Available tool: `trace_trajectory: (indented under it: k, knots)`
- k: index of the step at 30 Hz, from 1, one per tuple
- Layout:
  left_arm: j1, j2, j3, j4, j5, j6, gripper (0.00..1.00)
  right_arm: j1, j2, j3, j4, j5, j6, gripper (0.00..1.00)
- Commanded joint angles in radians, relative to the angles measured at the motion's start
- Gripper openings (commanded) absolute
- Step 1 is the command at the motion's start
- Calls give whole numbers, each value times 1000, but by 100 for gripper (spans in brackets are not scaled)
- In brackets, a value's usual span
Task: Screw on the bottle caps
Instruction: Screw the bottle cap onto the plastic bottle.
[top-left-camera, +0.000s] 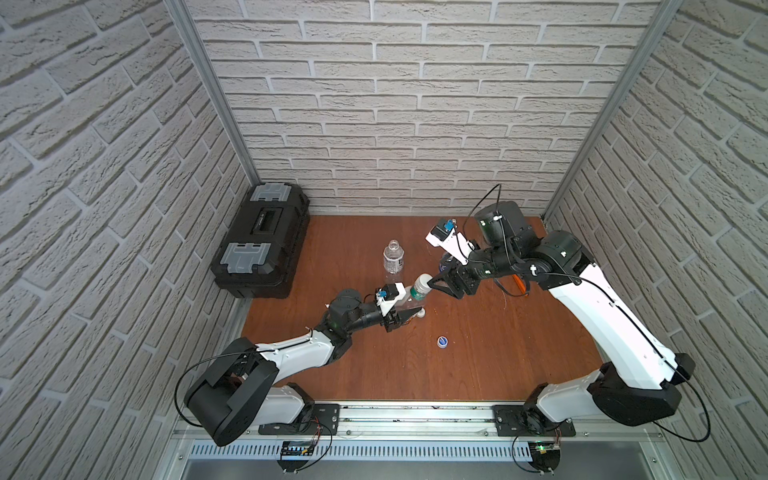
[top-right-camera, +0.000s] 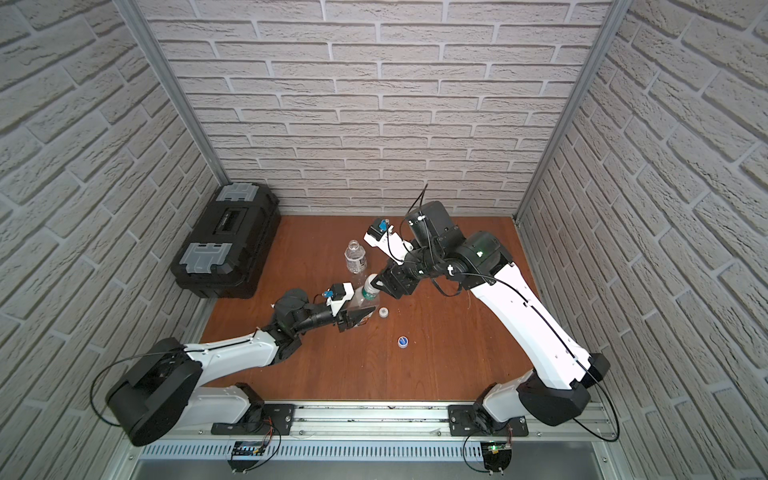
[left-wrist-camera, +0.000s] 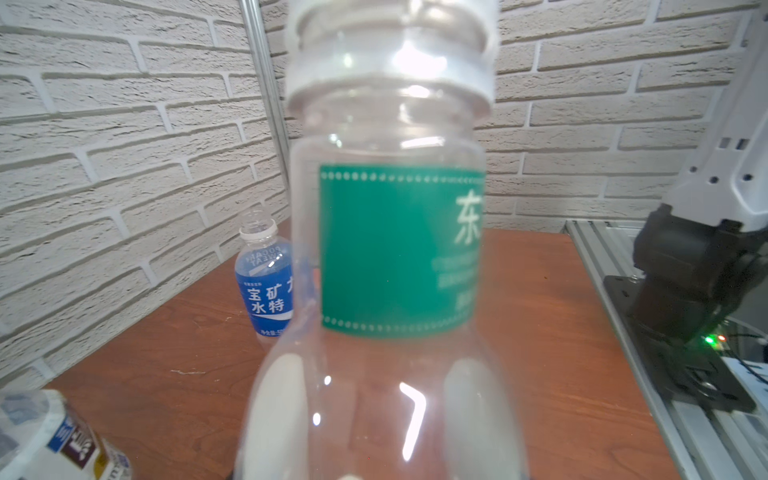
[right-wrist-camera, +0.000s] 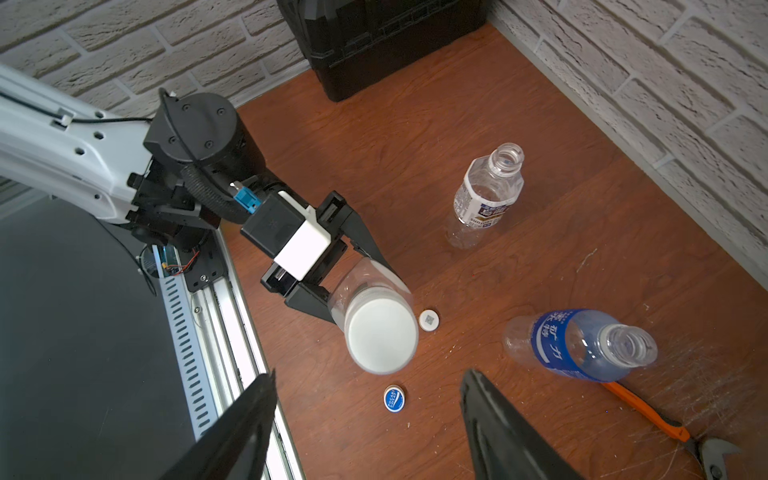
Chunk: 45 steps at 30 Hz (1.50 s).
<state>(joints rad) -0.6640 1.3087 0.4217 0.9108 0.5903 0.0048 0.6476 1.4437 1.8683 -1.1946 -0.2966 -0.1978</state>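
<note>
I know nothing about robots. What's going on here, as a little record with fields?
Left end effector: shut on the squarish clear plastic bottle with green band
Right end effector: open, above that bottle's cap
Wide white round plastic cap: on the held bottle's neck; tightness unclear
Clear plastic bottle with white label: upright, uncapped
Clear plastic bottle with blue label: upright, uncapped
Small white round plastic cap: loose on the brown wooden table, beside the held bottle
Blue round plastic cap with white mark: loose on the table

Glossy plastic blue-labelled bottle (right-wrist-camera: 559, 345) — scratched wood table (right-wrist-camera: 415, 145)
</note>
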Motion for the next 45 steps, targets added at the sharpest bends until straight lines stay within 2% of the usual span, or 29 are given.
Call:
trace_trajectory:
  k: [1, 6, 17, 25, 34, 45]
  knots:
    - [18, -17, 29, -8, 114, 11, 53, -5, 17, 23, -42, -78, -122, 74]
    - [45, -19, 41, -21, 159, -12, 53, -6, 22, -4, -22, -120, -220, 74]
    - [45, -4, 59, -5, 240, -44, 52, -11, 60, -29, -52, -155, -366, 73]
    - [46, -2, 59, 2, 225, -52, 52, -14, 76, -65, -4, -125, -362, 73]
    - [46, -5, 58, -6, 218, -44, 52, -15, 81, -65, 6, -132, -343, 63]
    - [44, -5, 58, -25, 213, -32, 52, -17, 86, -64, 9, -138, -327, 62]
